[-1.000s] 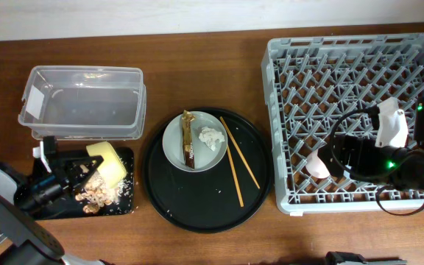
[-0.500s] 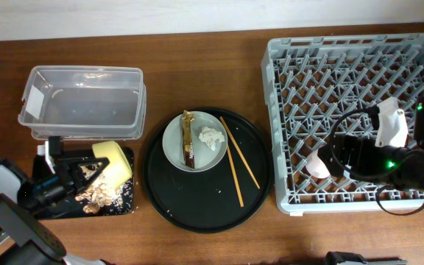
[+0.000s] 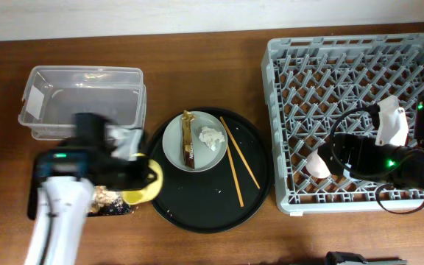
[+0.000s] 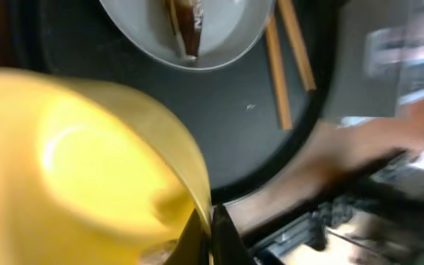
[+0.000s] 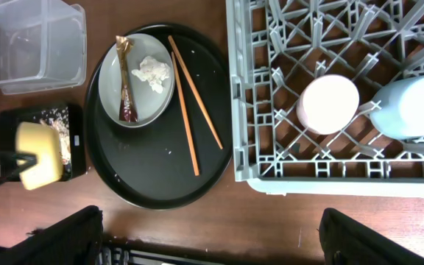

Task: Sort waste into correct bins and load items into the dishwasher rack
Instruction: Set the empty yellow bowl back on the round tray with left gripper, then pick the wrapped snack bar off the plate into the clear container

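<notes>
Gripping: the left gripper (image 3: 132,177) is clamped on the rim of the yellow bowl (image 3: 146,187). The left wrist view shows one finger at the rim's edge. Blurred overhead, the bowl hangs above the seam between the two black trays.
Clear tub (image 3: 83,99): back left, just behind the flat tray.
Flat black tray (image 5: 9,129): front left, with brownish food scraps (image 3: 107,197) on it.
Bowl risk: it is pinched on one side only, so a fast swing could twist it loose. Any crumbs left inside could fall onto the round tray.
Round black tray (image 3: 197,210): centre, carrying the grey plate (image 3: 174,143).
Plate load: the wrapper strip (image 3: 188,141) and white tissue (image 3: 210,137) lie unsorted on it.
Chopsticks (image 3: 235,163): loose, just right of the plate. A low pass with the bowl could knock them or the plate.
Dishwasher rack (image 3: 269,110): right, with a pink cup (image 3: 316,163) and a blue cup (image 3: 391,125) among the pegs.
Right gripper (image 5: 216,243): fingers spread wide at the frame's lower corners, holding nothing, above the rack's front.
Rack risk: the bowl could snag on the pegs, bump the pink cup or meet the right arm.
</notes>
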Robot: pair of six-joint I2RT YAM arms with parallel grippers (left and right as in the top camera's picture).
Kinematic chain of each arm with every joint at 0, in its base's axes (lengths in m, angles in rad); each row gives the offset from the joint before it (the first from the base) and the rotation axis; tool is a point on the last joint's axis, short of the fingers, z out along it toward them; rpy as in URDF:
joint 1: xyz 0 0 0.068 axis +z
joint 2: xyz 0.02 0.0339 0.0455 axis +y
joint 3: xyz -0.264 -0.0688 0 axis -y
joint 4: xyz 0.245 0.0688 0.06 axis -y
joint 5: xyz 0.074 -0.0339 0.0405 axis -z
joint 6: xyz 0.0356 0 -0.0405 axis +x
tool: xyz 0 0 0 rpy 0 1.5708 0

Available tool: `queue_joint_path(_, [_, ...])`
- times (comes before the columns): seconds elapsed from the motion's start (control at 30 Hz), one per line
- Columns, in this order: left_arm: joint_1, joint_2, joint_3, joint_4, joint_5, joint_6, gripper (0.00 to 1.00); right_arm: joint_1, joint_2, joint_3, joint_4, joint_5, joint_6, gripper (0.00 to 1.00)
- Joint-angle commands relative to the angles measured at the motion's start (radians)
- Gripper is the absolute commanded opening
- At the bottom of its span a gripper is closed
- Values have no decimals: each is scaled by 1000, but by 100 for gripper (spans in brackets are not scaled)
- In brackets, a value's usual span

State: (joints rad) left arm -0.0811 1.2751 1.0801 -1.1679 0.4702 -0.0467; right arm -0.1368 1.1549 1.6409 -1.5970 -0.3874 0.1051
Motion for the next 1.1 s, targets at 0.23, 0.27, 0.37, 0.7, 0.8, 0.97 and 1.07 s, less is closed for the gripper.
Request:
queue_joint_path(0.23, [-613, 188, -142, 318, -459, -462, 11, 6, -1, 7, -1, -5, 0, 94])
queue_joint_path(0.27, [-617, 198, -140, 323, -459, -462, 13, 6, -1, 7, -1, -5, 0, 94])
queue_joint_path(0.37, [-610, 195, -90, 288, -465, -461, 45, 6, -1, 7, -1, -5, 0, 94])
queue_joint_path(0.7, [-430, 310, 145, 324, -648, -326, 73, 6, -1, 7, 0, -5, 0, 94])
queue_joint_path(0.8, [-406, 448, 145, 406, -570, -276, 68, 6, -1, 7, 0, -6, 0, 94])
queue_joint_path(0.97, [-406, 623, 145, 465, -563, -276, 52, 6, -1, 7, -1, -6, 4, 94])
queue_joint_path(1.07, [-406, 618, 161, 441, -563, -277, 0, 6, -1, 7, -1, -5, 4, 94])
